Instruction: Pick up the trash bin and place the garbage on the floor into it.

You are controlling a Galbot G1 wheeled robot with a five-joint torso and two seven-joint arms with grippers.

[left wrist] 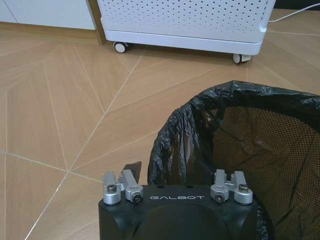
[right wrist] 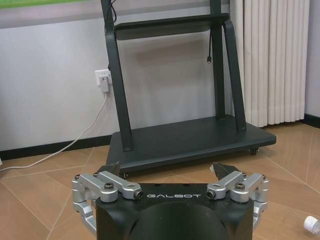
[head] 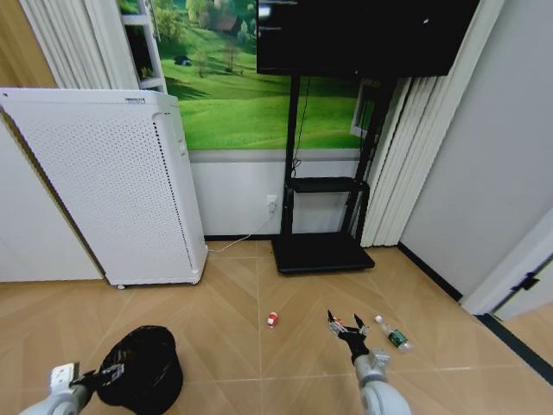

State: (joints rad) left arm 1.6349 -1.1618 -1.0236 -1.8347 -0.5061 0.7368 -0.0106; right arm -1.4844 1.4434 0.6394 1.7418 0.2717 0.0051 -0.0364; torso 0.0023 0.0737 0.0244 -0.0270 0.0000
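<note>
The trash bin [head: 141,363] stands on the floor [head: 225,303] at the lower left of the head view, in front of the tall white perforated appliance [head: 112,186]. Its crinkly black bag liner folds over the rim, and the mesh wall shows through inside in the left wrist view [left wrist: 260,140]. The left end effector [head: 111,373] sits at the bin's near rim; in the left wrist view [left wrist: 150,172] one dark fingertip is seen outside the bag while the other side is hidden behind the liner, and it is partly open, but I cannot tell whether it grips the rim.

The right end effector [head: 345,327] hovers low over the floor with its fingers spread wide and nothing between them; the right wrist view [right wrist: 170,170] shows the same wide gap, facing the black TV stand [right wrist: 180,140]. A small red-and-white piece [head: 273,319] lies on the parquet between bin and right end effector. A second red-and-white bit [head: 338,322] appears just at the right fingertips. The clear plastic bottle [head: 393,335] with green label lies just beside that end effector, on its right; its white cap [right wrist: 311,224] shows at the edge of the right wrist view
</note>
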